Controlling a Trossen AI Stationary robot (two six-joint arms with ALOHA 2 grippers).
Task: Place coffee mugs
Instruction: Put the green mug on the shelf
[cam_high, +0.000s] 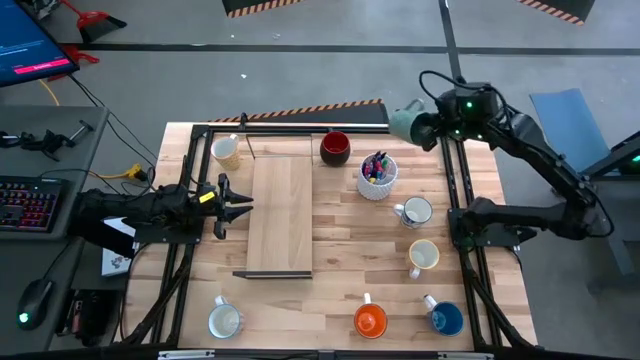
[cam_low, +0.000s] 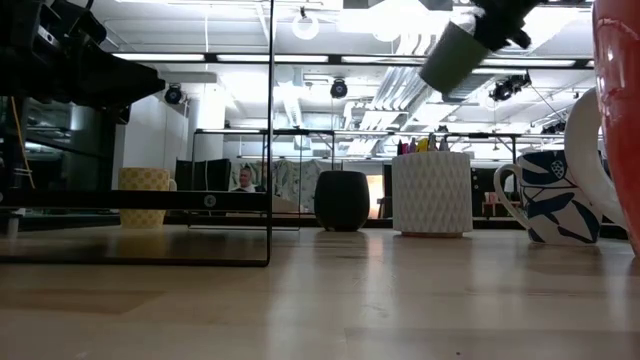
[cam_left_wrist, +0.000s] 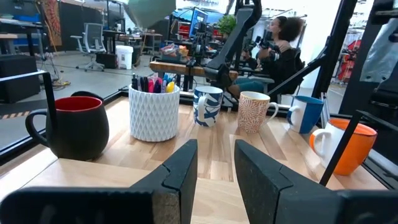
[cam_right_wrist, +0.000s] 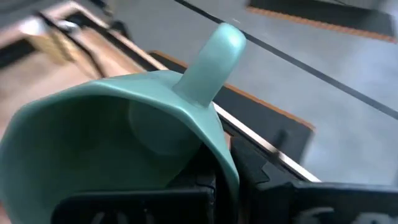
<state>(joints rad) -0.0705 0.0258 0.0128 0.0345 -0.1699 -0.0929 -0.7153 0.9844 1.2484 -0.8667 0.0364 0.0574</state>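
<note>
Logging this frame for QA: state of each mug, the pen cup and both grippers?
teal mug: held in the air by the right gripper, tilted, above the table's far right edge
dark red mug: upright on the table
pen cup: upright, holding pens
cream mug: upright, far left
orange mug: upright, near edge
blue mug: upright, near edge
left gripper: open, holding nothing, at the board's left side
</note>
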